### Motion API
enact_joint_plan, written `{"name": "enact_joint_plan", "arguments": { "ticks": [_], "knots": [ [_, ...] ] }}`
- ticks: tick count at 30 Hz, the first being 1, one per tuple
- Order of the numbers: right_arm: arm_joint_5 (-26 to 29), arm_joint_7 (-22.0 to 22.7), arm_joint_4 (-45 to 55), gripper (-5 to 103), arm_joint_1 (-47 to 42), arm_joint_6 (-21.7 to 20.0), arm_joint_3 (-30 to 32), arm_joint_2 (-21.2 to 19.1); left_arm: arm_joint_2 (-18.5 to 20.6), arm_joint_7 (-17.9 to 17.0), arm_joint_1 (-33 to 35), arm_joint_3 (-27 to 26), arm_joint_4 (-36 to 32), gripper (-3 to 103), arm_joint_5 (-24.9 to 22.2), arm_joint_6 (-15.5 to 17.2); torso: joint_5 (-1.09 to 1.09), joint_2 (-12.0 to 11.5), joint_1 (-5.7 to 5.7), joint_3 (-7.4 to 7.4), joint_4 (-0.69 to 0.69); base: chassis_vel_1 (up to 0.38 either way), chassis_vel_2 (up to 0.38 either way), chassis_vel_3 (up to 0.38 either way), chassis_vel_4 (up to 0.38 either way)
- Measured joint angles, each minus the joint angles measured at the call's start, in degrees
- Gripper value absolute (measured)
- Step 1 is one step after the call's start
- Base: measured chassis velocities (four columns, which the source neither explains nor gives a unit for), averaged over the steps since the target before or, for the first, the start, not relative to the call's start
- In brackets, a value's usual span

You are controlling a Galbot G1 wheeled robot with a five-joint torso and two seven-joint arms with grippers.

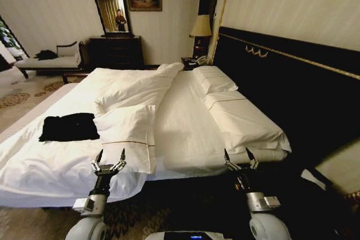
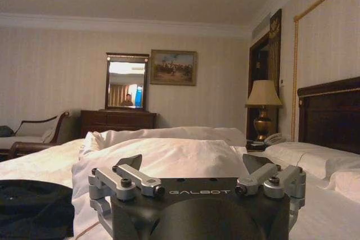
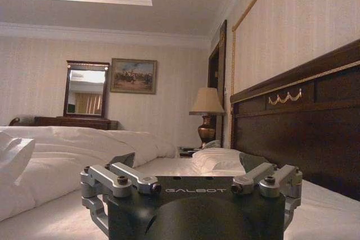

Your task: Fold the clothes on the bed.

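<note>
The clothes (image 1: 70, 127), a crumpled black garment, lie on the left side of the bed (image 1: 180, 127), on its white cover; a dark part of them (image 2: 31, 209) shows in the left wrist view. My left gripper (image 1: 110, 155) is open over the bed's near edge, in front of a white pillow (image 1: 128, 133) and to the right of the clothes. My right gripper (image 1: 241, 154) is open too, over the near edge close to the dark headboard (image 1: 281, 77). Both wrist views show spread fingers (image 2: 133, 168) (image 3: 126, 167) with nothing between them.
Several white pillows (image 1: 216, 80) and a bunched duvet (image 1: 135, 85) cover the bed. A dark dresser (image 1: 115, 51) with a mirror (image 1: 109, 7), a chaise (image 1: 48, 60) and a bedside lamp (image 1: 201, 29) stand along the far wall. Patterned carpet (image 1: 22, 96) lies left of the bed.
</note>
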Motion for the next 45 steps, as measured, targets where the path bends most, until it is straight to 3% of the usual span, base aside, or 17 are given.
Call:
{"name": "enact_joint_plan", "arguments": {
  "ticks": [29,45],
  "knots": [
    [-0.74,0.23,-1.57,100,1.00,0.48,-0.68,0.97,-0.29,0.25,0.88,-0.47,0.07,100,0.06,-0.90,0.00,0.00,0.02,0.00,0.00,0.050,0.145,-0.048,-0.150],
    [-0.95,0.18,-2.15,100,1.37,1.14,-1.44,0.98,-0.32,0.33,2.59,-1.26,-1.12,100,0.21,-1.46,-0.01,0.00,0.01,0.00,0.00,0.218,0.225,-0.219,-0.237]
  ]
}}
